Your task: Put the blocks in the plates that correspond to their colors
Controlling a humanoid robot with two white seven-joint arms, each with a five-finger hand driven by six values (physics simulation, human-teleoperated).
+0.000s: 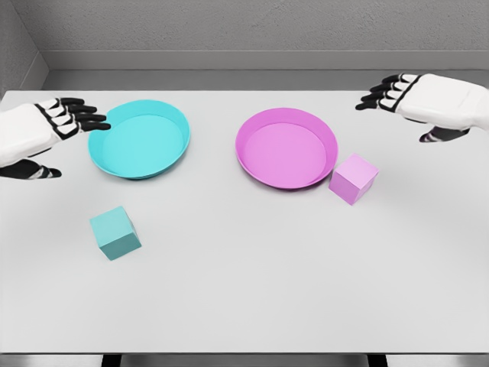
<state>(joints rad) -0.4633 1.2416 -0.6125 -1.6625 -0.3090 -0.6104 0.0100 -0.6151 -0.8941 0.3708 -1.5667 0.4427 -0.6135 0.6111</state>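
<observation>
Blocks both loose on counter (252, 306): teal block (115, 233) below-right of my left hand (42, 130), pink block (354, 178) below-left of my right hand (428, 99), touching pink plate (286, 147). Fingers spread, empty.

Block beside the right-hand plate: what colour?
Pink block, a lighter shade than the pink plate it sits against. Head view, the only one.
</observation>
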